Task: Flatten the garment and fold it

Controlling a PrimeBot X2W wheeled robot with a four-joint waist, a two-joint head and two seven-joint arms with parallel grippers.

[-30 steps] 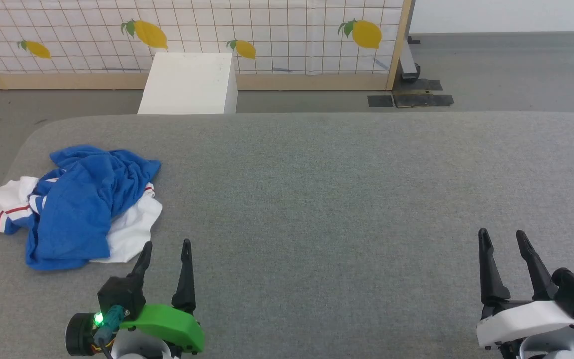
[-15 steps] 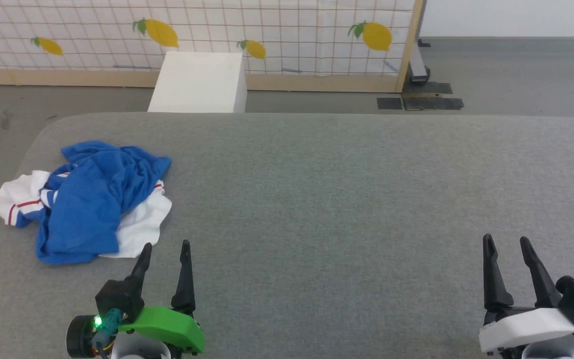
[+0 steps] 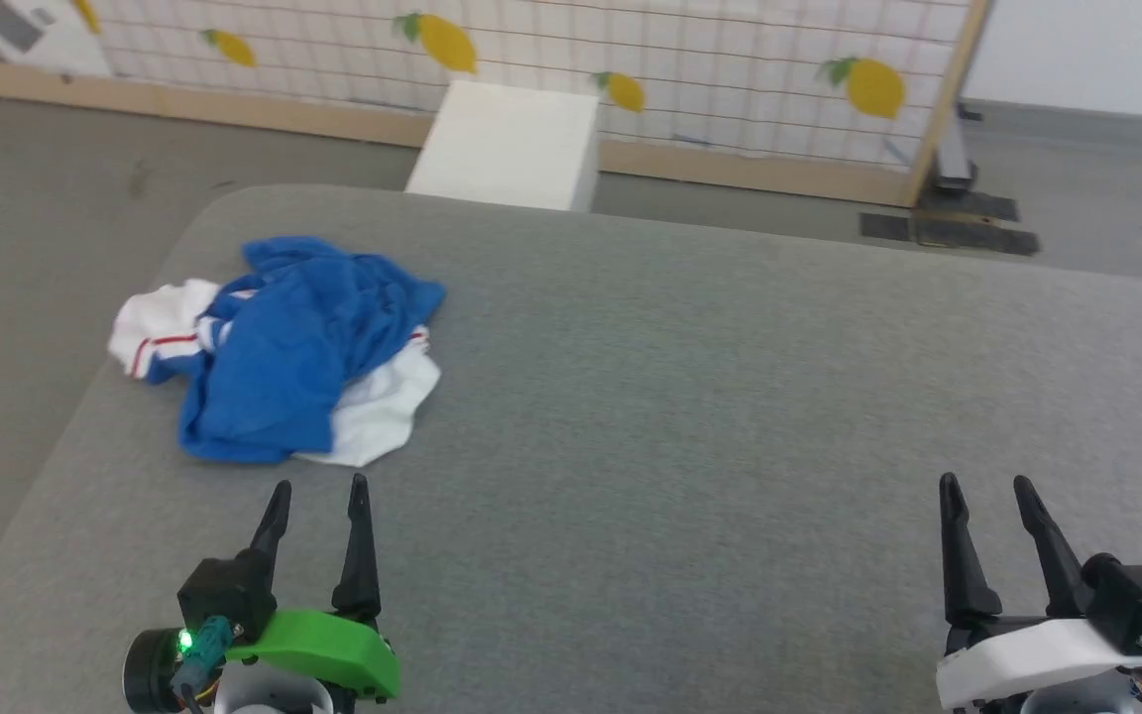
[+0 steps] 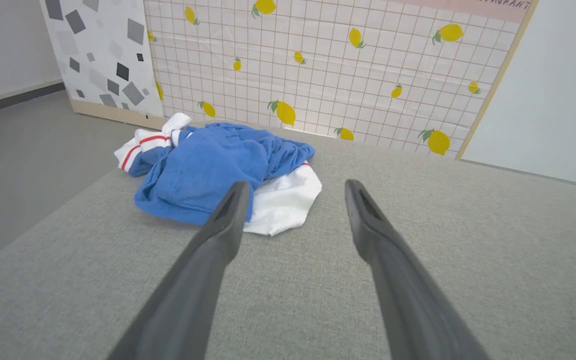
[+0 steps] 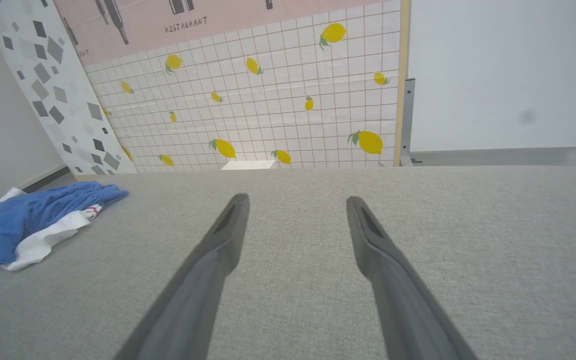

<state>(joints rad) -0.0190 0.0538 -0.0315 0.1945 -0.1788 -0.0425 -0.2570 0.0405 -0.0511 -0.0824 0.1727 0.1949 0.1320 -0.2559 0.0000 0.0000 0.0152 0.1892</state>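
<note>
The garment [image 3: 284,352] lies crumpled in a heap on the grey table's far left, blue cloth on top with white sleeves and red-striped trim showing at its edges. In the left wrist view the garment [image 4: 208,167] sits just past the fingertips. My left gripper [image 3: 318,488] hovers open a short way in front of the heap, nothing between its fingers. My right gripper [image 3: 984,483] stands open over bare table at the near right, far from the garment [image 5: 28,222]. In each wrist view the gripper's own fingers, left [image 4: 295,185] and right [image 5: 297,199], are spread wide and empty.
The grey padded table [image 3: 690,397] stretches wide to the right of the heap; its rounded left edge [image 3: 46,466] drops to the floor. A white box [image 3: 507,144] stands on the floor behind the table, before a lemon-patterned partition [image 3: 710,59].
The head camera has turned left and tilted, so the whole picture shifted right. The garment lies as before and both grippers stay open but have swung left with the camera.
</note>
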